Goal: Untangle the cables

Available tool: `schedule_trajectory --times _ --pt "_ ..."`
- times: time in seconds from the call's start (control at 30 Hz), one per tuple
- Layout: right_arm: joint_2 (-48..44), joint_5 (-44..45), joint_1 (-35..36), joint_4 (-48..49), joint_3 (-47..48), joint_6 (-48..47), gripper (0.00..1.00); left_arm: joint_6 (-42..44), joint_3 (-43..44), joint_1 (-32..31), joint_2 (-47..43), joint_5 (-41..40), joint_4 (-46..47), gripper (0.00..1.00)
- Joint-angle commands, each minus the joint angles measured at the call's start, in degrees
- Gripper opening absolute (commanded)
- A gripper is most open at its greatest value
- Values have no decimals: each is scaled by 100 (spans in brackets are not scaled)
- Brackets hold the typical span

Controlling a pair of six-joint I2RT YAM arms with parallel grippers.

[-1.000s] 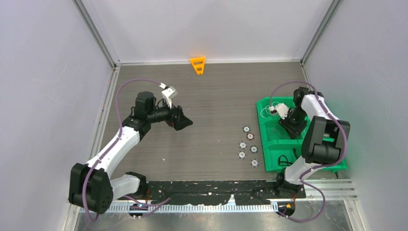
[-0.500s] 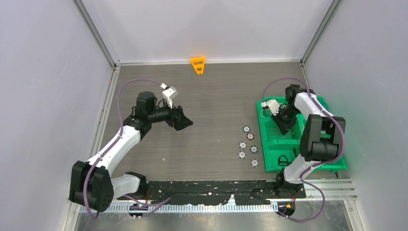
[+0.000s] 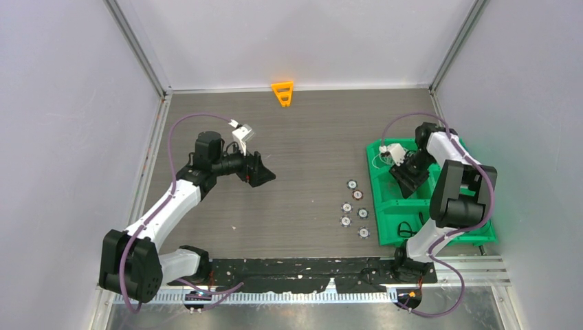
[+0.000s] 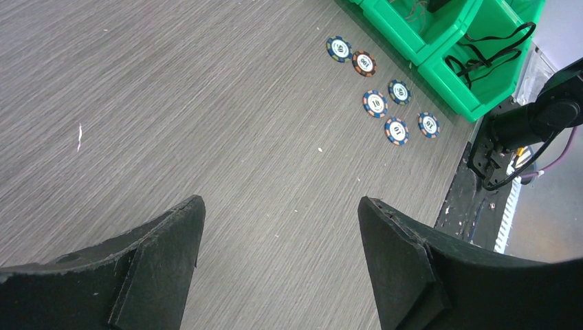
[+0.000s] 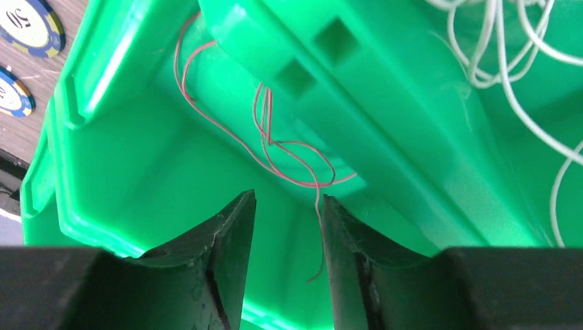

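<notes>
Top view: the right gripper (image 3: 405, 173) is seen over the middle compartment of the green tray (image 3: 375, 185), far nearer the cables than the left gripper (image 3: 267, 176), held well apart. Left wrist view: spread, empty jaws are shown, with the black cable (image 4: 491, 49) in the near compartment. Right wrist view: only here is the knotted red cable (image 5: 289, 148) revealed, its tail hanging lengthwise between slightly parted jaws gripping nothing, and the white cable (image 5: 495, 48) beyond the divider.
</notes>
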Motion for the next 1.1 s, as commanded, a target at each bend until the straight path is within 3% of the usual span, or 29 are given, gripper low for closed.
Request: schedule_trajectory --times 0.0,0.23,0.4,0.6,0.73,0.87,0.97,1.07 --pt "-257 -128 -60 -466 425 -234 50 41 28 -23 -32 78 166 85" --pt "-611 -496 -64 -1416 1292 -321 72 185 300 -23 -93 -167 -511 99" --pt "-733 -973 -68 -2094 2500 -202 82 619 857 23 -69 -711 -1736 100" --pt "-625 -1959 25 -2092 3799 897 99 1233 1723 269 -148 -1284 -3038 100" --pt "-573 -2450 433 -810 4047 2206 95 1239 2987 745 280 -1417 -4186 100" --pt "-697 -2369 1172 883 3665 3447 95 1134 4229 1430 937 -1454 -5390 100" --pt "-922 -2087 1839 1974 2845 3976 95 1035 4501 1750 1057 -1904 -5591 100" --pt "-1109 -1565 2307 2971 1921 4418 95 1010 4240 1922 929 -2393 -5465 100"
